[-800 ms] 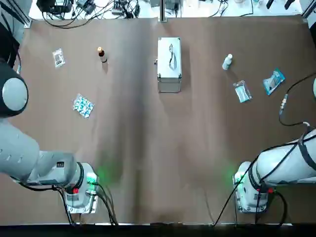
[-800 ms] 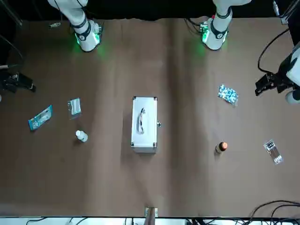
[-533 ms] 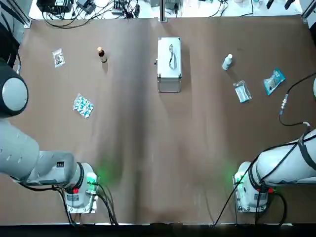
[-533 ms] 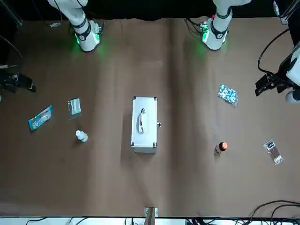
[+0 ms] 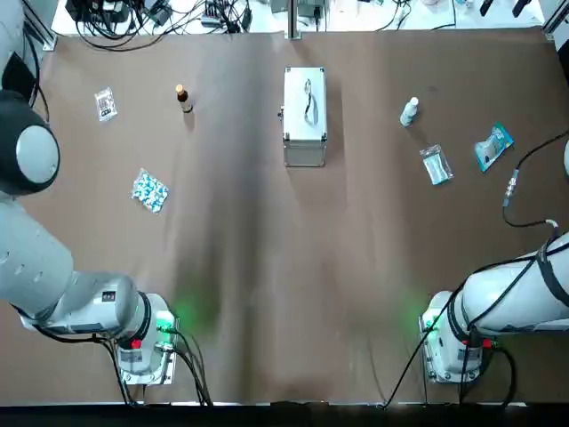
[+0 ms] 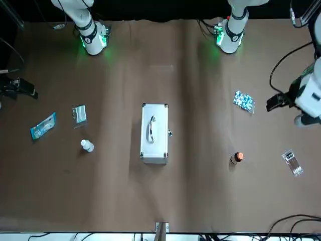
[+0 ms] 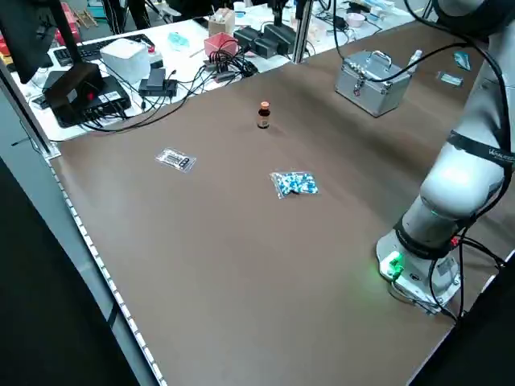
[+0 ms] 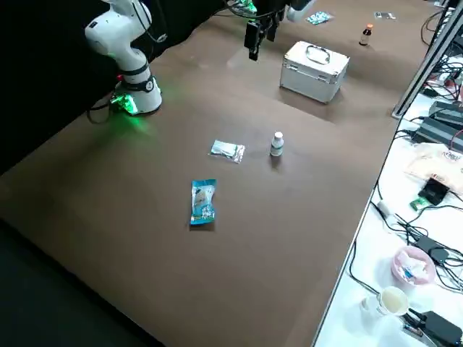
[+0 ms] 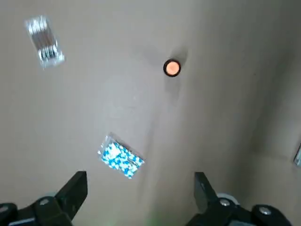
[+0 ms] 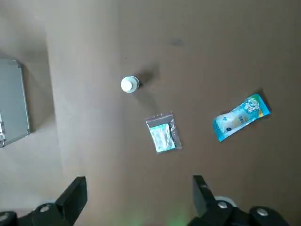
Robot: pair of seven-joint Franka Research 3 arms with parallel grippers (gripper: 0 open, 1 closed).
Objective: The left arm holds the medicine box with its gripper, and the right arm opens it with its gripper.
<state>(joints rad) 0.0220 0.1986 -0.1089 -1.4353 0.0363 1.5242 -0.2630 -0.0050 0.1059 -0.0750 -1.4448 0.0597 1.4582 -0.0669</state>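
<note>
One medicine box (image 5: 305,116), two bottles (image 5: 183,97) (image 5: 409,111), perhaps four packets (image 5: 106,104) (image 5: 149,190) (image 5: 435,165) (image 5: 492,146); left gripper (image 9: 139,181), right gripper (image 10: 139,181) gape empty.

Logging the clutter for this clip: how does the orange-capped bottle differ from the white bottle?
The orange-capped bottle is dark brown with an orange cap; the white bottle is white all over. The orange-capped bottle stands on the robot's left of the medicine box, the white bottle on its right. Both are small, stand upright and are apart from the box.
</note>
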